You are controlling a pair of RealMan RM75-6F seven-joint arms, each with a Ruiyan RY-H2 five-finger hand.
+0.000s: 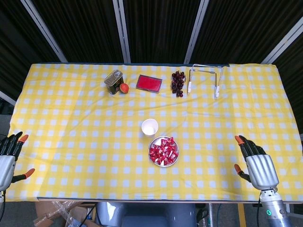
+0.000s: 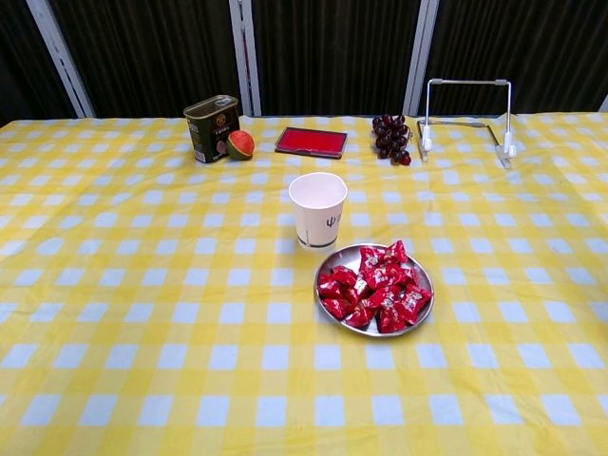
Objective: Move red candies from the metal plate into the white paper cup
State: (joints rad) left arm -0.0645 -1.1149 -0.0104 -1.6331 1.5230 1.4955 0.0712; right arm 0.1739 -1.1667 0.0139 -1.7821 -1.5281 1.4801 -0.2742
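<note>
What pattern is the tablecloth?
Yellow and white checks on the tablecloth, clearest in the chest view.

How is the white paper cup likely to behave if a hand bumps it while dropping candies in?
The white paper cup stands upright and looks empty, so it is probably light and would slide or tip at a nudge. Its thin paper wall would likely dent under a firm squeeze. It stands close behind the metal plate, so it could get brushed.

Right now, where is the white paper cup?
In both views the white paper cup stands upright mid-table, just behind-left of the metal plate of red candies.
</note>
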